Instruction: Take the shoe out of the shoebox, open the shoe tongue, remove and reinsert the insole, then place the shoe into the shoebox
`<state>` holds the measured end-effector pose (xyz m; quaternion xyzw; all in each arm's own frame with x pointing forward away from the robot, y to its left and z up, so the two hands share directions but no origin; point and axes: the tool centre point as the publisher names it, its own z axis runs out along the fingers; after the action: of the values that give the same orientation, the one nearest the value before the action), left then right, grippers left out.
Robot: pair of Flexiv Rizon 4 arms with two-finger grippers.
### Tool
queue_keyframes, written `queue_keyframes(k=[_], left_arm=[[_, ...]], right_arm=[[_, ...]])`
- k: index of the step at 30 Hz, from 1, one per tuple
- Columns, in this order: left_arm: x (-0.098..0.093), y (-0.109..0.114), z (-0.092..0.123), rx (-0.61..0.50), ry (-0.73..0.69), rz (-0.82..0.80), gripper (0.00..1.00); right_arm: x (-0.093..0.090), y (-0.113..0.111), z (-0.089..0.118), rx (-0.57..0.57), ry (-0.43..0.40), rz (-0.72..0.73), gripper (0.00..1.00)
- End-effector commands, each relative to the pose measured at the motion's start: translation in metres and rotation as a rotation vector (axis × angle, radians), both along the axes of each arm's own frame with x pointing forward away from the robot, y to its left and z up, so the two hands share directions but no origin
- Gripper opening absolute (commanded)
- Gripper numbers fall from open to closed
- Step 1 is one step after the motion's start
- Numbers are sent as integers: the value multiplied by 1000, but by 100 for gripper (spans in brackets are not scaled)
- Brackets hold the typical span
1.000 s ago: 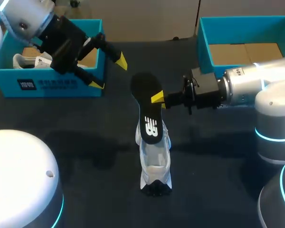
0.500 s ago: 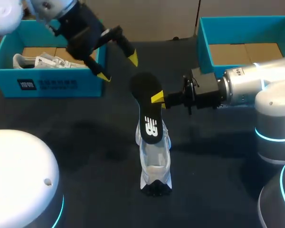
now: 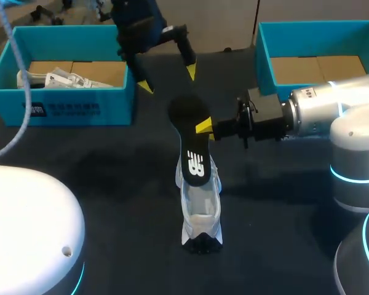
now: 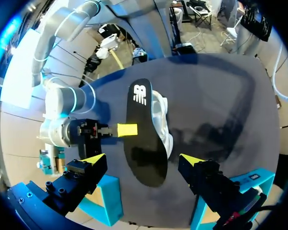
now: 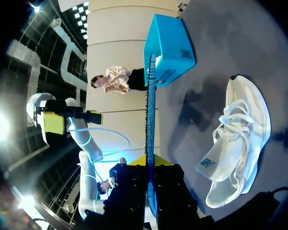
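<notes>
1. The left gripper gapes wide, holding nothing, just beyond the insole's far end.
2. The black insole stands over the shoe, which rests on the table.
3. The right gripper is clamped on the insole's edge.

Insole over shoe, mid-table; shoebox back-L, 2nd box back-R

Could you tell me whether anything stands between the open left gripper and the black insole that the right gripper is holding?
Nothing visible does. The open left gripper hangs above the flat black insole with only air between. The right gripper clamps the insole's edge from the side, over the white lace-up shoe.
</notes>
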<state>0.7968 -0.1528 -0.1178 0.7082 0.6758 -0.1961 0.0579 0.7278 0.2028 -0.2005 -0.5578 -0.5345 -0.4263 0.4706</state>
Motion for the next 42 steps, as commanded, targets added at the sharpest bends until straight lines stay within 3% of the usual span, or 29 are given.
queue_keyframes(k=[1,26,36,42], left_arm=[[2,-6,3,139,-12,-29,100],[13,-23,-4,225,-33,-39,100],[9,-35,-8,193,-34,-41,100],[2,-26,-1,119,-47,-35,100]], right_arm=[[-1,1,-1,-1,-1,-2,0],[-1,1,-1,-1,-1,-2,0],[-1,1,-1,-1,-1,-2,0],[-1,1,-1,-1,-1,-2,0]])
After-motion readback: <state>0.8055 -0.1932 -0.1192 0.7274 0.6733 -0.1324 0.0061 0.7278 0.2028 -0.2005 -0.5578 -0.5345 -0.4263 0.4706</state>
